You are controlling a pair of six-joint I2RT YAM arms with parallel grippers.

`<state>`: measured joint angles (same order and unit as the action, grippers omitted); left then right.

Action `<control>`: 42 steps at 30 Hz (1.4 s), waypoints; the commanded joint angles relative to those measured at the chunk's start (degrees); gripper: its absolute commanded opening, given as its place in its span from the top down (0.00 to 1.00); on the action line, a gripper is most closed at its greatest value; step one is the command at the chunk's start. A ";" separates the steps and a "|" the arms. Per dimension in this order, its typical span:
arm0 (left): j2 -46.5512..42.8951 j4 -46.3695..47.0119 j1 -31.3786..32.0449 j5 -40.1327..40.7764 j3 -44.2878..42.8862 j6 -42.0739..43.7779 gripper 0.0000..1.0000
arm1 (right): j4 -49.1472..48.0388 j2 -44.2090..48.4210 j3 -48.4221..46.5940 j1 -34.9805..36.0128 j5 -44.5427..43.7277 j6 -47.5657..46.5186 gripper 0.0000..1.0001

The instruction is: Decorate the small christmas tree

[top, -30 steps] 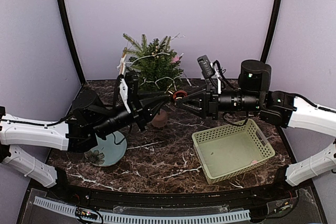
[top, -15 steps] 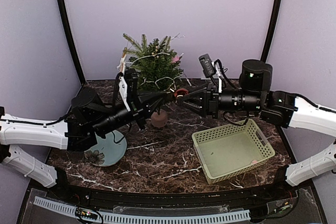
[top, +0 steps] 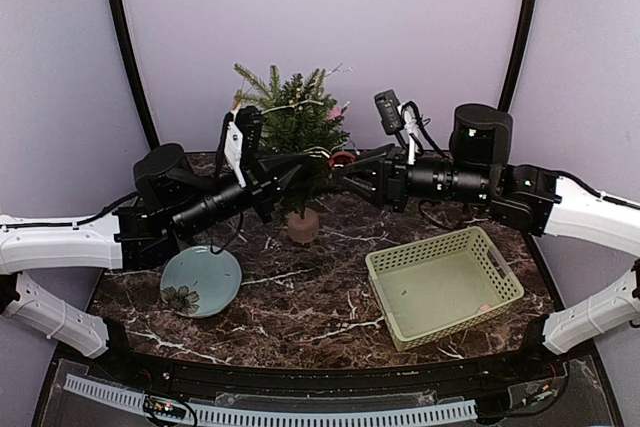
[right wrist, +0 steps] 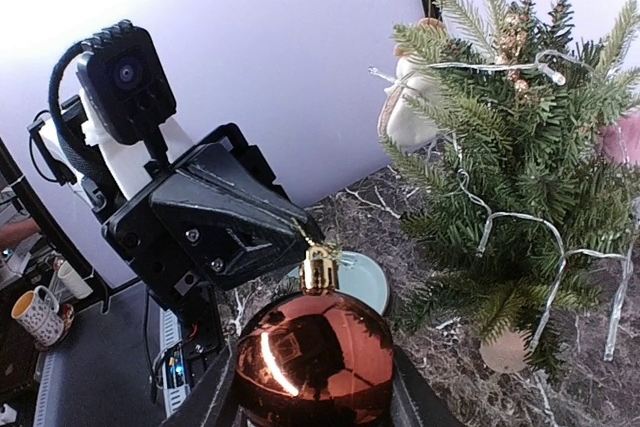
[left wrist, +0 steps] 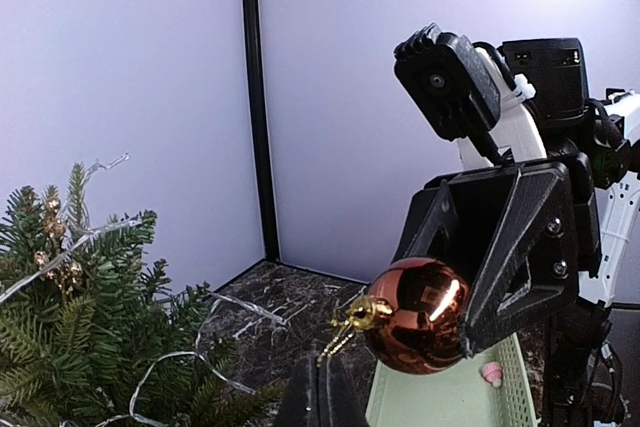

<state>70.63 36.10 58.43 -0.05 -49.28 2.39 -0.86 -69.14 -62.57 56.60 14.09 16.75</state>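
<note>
- Lilac walls stand behind a marble table (top: 300, 297); the tree (top: 295, 127) sits in its pot (top: 303, 224) at upper centre of the top view.
- Done so far, as I judge it: a light string (right wrist: 520, 227), a white figure (right wrist: 405, 117) and a pink ornament (top: 334, 112) hang on the tree.
- My right gripper (top: 347, 167) clamps a copper bauble (right wrist: 315, 357) in mid-air, just right of the tree, with the jaws part-way apart around it.
- My left gripper (left wrist: 320, 382) is pinched tight, on the bauble's gold loop (left wrist: 338, 339) as far as I can tell.
- Left to do: hook that loop over a branch, then let go.
- One small pink piece (left wrist: 491, 374) lies in the basket (top: 500, 282); I judge it goes on the tree afterwards.
</note>
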 commanded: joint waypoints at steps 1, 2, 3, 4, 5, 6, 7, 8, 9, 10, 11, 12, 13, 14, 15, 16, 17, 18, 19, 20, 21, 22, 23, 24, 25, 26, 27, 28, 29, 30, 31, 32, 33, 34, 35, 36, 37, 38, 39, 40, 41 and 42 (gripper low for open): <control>-1.33 -4.17 -1.12 2.24 -3.97 1.42 1.00 | -2.03 -2.35 -4.51 -0.89 -2.78 -1.98 0.76; -1.08 -4.75 -1.30 2.58 -4.79 1.58 1.00 | -2.11 -3.05 -5.31 -1.02 -2.97 -2.16 0.76; -0.96 -5.63 -1.39 2.77 -5.14 1.98 1.00 | -2.08 -3.85 -6.08 -1.17 -2.96 -2.35 0.76; -0.76 -5.97 -1.61 3.06 -5.77 2.12 1.00 | -2.00 -4.60 -6.98 -1.22 -2.98 -2.54 0.76; -0.72 -6.79 -1.72 3.23 -6.06 2.34 1.00 | -1.82 -5.35 -7.83 -1.29 -3.05 -2.81 0.76; -0.62 -7.07 -2.00 3.70 -6.64 2.35 1.00 | -1.59 -6.04 -8.70 -1.38 -3.16 -3.12 0.76; -0.55 -7.68 -2.18 3.90 -6.89 2.46 1.00 | -1.31 -6.72 -9.55 -1.44 -3.47 -3.46 0.76; -0.38 -7.96 -2.47 4.44 -7.48 2.49 1.00 | -1.19 -7.36 -10.24 -1.53 -3.73 -3.74 0.76; -0.35 -8.52 -2.59 4.71 -7.80 2.56 1.00 | -0.98 -8.11 -10.99 -1.64 -3.90 -4.01 0.76; -0.08 -8.86 -2.86 5.31 -8.37 2.59 1.00 | -0.73 -8.76 -11.71 -1.66 -4.36 -4.08 0.76; 0.06 -9.62 -3.12 5.85 -8.68 2.57 1.00 | -0.19 -9.46 -12.65 -1.72 -4.77 -4.36 0.76; 0.30 -10.08 -3.18 6.16 -9.09 2.59 1.00 | 0.38 -10.24 -13.61 -1.82 -4.96 -4.55 0.76; 0.39 -10.34 -3.47 6.55 -9.22 2.48 1.00 | 0.65 -10.94 -14.50 -1.84 -5.29 -4.60 0.76; 0.56 -10.76 -3.57 6.77 -9.53 2.37 1.00 | 0.68 -11.61 -15.29 -1.92 -5.60 -4.60 0.76; 0.61 -10.90 -3.83 7.18 -9.66 2.25 1.00 | 0.69 -12.33 -15.95 -1.93 -5.81 -4.62 0.76; 0.75 -11.19 -3.93 7.44 -9.82 1.95 1.00 | 0.67 -12.92 -16.73 -1.93 -6.15 -4.62 0.76; 0.79 -11.29 -4.18 7.90 -9.79 1.80 1.00 | 1.72 -13.54 -17.48 -1.93 -6.36 -4.62 0.76; 0.81 -11.50 -4.33 8.11 -9.83 1.51 1.00 | 2.30 -14.21 -18.21 -1.93 -6.62 -4.62 0.77; 0.82 -11.58 -4.54 8.46 -9.80 1.40 1.00 | 2.92 -14.76 -18.99 -1.93 -7.17 -4.75 0.77; 0.80 -11.84 -4.64 8.74 -9.84 1.11 1.00 | 3.45 -15.36 -19.60 -2.01 -7.56 -4.91 0.77; 0.82 -11.93 -4.89 9.17 -9.82 0.98 1.00 | 3.79 -15.83 -20.14 -2.02 -7.92 -4.99 0.76; 0.82 -12.17 -5.03 9.31 -9.85 0.69 1.00 | 4.04 -16.18 -20.52 -2.02 -8.13 -4.93 0.76; 0.82 -12.27 -5.33 9.66 -9.85 0.47 1.00 | 4.17 -16.60 -21.00 -2.10 -8.28 -4.97 0.76; 0.82 -12.41 -5.47 9.83 -9.82 0.23 1.00 | 4.33 -16.94 -21.36 -2.11 -8.37 -4.98 0.76; 0.82 -12.43 -5.73 9.99 -9.84 0.11 1.00 | 4.54 -17.34 -21.75 -2.11 -8.53 -4.93 0.76; 0.82 -12.54 -5.89 9.99 -9.81 -0.16 1.00 | 4.85 -17.65 -22.07 -2.14 -8.80 -4.97 0.77; 0.82 -12.54 -6.12 10.05 -9.86 -0.31 1.00 | 5.02 -17.83 -22.34 -2.19 -9.12 -4.98 0.77; 0.82 -12.54 -6.22 10.11 -9.82 -0.42 1.00 | 5.20 -18.05 -22.56 -2.19 -9.50 -4.96 0.77; 0.87 -12.54 -6.40 10.15 -9.80 -0.49 1.00 | 5.33 -18.23 -22.79 -2.26 -10.02 -4.97 0.77; 0.89 -12.48 -6.58 10.16 -9.83 -0.71 1.00 | 5.42 -18.42 -22.97 -2.32 -10.33 -4.98 0.77; 1.13 -12.35 -6.75 10.07 -9.91 -0.76 1.00 | 5.38 -18.54 -23.10 -2.36 -10.39 -4.96 0.77; 1.20 -12.31 -6.97 9.94 -10.06 -0.80 1.00 | 5.43 -18.69 -23.27 -2.44 -10.57 -4.93 0.77; 1.47 -12.40 -7.04 9.92 -10.14 -0.89 1.00 | 5.50 -18.93 -23.44 -2.46 -10.78 -4.89 0.77; 1.63 -12.43 -7.20 9.79 -10.42 -0.94 1.00 | 5.60 -19.11 -23.67 -2.50 -10.89 -4.81 0.77; 2.01 -12.60 -7.33 9.67 -10.68 -1.05 1.00 | 5.79 -19.30 -23.92 -2.54 -10.99 -4.88 0.77; 2.30 -12.79 -7.54 9.53 -11.22 -1.16 1.00 | 5.94 -19.54 -24.18 -2.55 -11.19 -4.89 0.77; 2.82 -13.00 -7.63 9.45 -11.42 -1.23 1.00 | 6.10 -19.69 -24.33 -2.55 -11.45 -4.89 0.77; 3.21 -12.99 -7.74 9.17 -11.82 -1.24 1.00 | 6.13 -19.79 -24.42 -2.55 -11.63 -4.89 0.77; 3.42 -12.98 -7.78 9.05 -12.03 -1.20 1.00 | 6.14 -19.88 -24.51 -2.62 -11.76 -4.86 0.77; 3.76 -12.98 -7.89 8.76 -12.37 -1.23 1.00 | 6.11 -19.89 -24.57 -2.63 -11.86 -4.82 0.77; 3.92 -12.87 -7.94 8.63 -12.53 -1.24 1.00 | 6.04 -19.84 -24.58 -2.63 -11.89 -4.88 0.77; 4.19 -12.84 -7.91 8.42 -12.82 -1.25 1.00 | 5.93 -19.80 -24.50 -2.63 -11.89 -4.89 0.77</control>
<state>74.41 23.03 50.89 9.08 -59.59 1.80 6.70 -88.64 -84.86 54.33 3.51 12.38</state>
